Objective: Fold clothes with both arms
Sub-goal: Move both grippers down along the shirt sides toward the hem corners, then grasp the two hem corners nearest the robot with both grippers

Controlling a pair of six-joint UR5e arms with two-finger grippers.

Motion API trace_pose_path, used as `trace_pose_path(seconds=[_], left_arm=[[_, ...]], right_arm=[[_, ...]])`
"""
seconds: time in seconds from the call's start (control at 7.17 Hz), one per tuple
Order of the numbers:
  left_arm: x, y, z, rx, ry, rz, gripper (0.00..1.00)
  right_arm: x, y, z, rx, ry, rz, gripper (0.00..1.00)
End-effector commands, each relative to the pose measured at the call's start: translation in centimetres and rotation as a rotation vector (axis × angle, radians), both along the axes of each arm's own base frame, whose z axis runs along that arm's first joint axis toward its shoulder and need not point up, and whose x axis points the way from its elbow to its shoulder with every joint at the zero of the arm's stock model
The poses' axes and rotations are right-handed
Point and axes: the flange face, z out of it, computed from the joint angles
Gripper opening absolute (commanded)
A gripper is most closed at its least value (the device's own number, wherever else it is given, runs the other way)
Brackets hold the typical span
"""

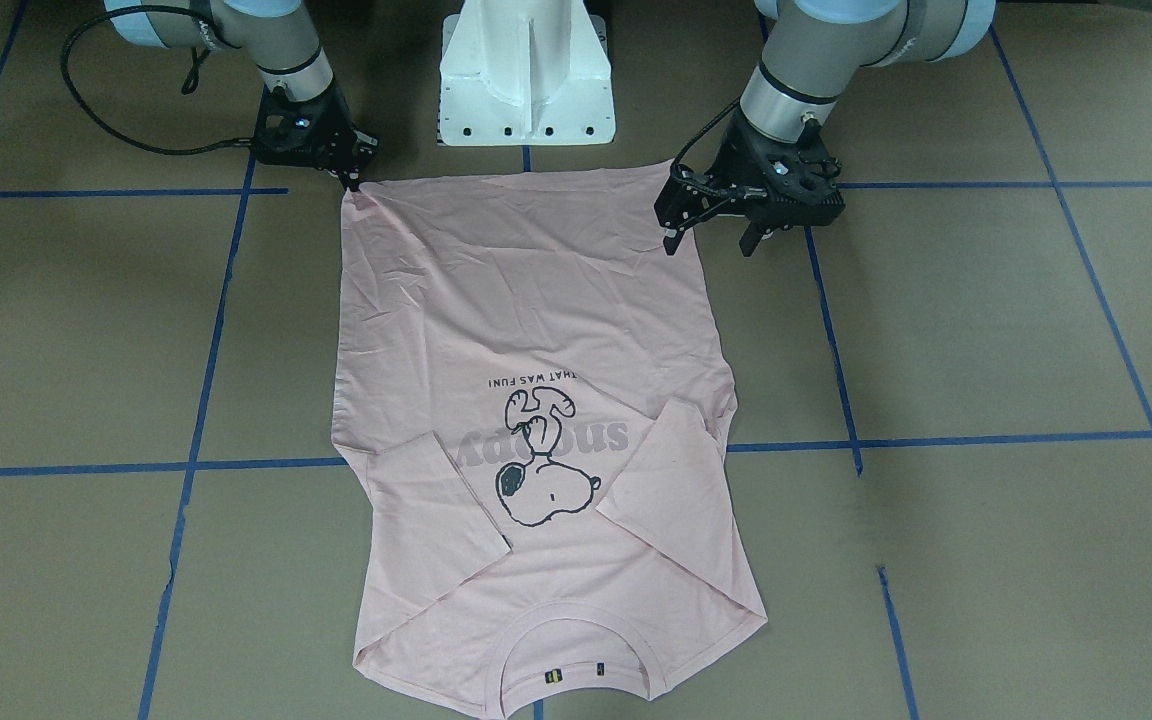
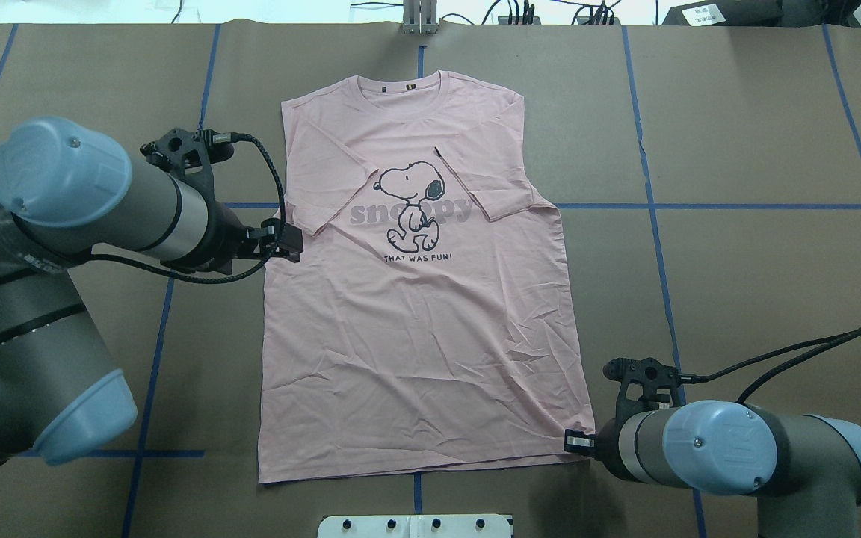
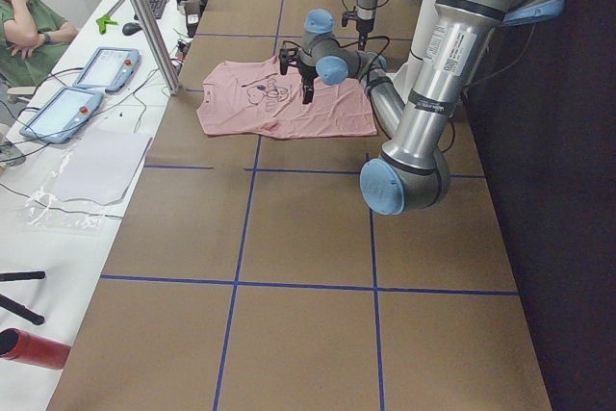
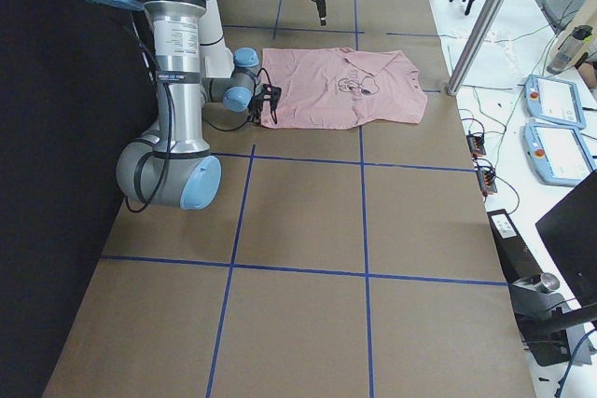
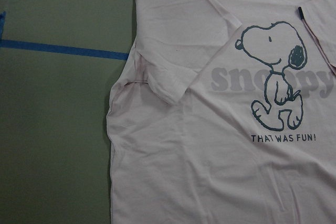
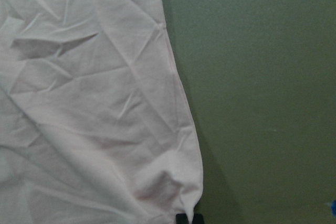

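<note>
I get even, diffuse light from above on the bench (image 2: 737,261), fairly bright, with only soft, short shadows. In the overhead view the strip past the far edge burns out to white. The front view carries a greenish cast and darkens toward its corners. Both side views have a black, unlit band along the robot's edge. The left wrist view is sharp on the T-shirt (image 5: 173,171). The right wrist view is dimmer, grainy and soft, its creases shaded grey.
</note>
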Motion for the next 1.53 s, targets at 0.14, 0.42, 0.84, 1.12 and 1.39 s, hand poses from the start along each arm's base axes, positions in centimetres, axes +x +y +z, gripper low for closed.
trace_pose_path(seconds=[0.14,0.42,0.84,1.12,1.39], left_arm=[[4.6,12.1,3.2,-0.213,-0.028,-0.056,1.0],[7.3,17.6,5.1,-0.298,-0.066,-0.088,0.97],[11.4,20.6,8.5,-0.339,-0.144,-0.116,0.93],[11.5,20.9,8.8,-0.34,-0.151,-0.114,0.89],[11.4,20.9,9.2,-0.341,-0.159,-0.113,0.75]], right_arm=[[1.0,-1.5,-0.9,0.006,-0.019,0.025,0.0],[1.7,-1.9,-1.9,0.01,-0.041,0.034,0.0],[2.0,-2.1,-2.3,0.007,-0.053,0.031,0.0],[2.0,-2.1,-2.4,0.009,-0.054,0.031,0.0],[2.0,-2.2,-2.5,0.009,-0.056,0.033,0.0]])
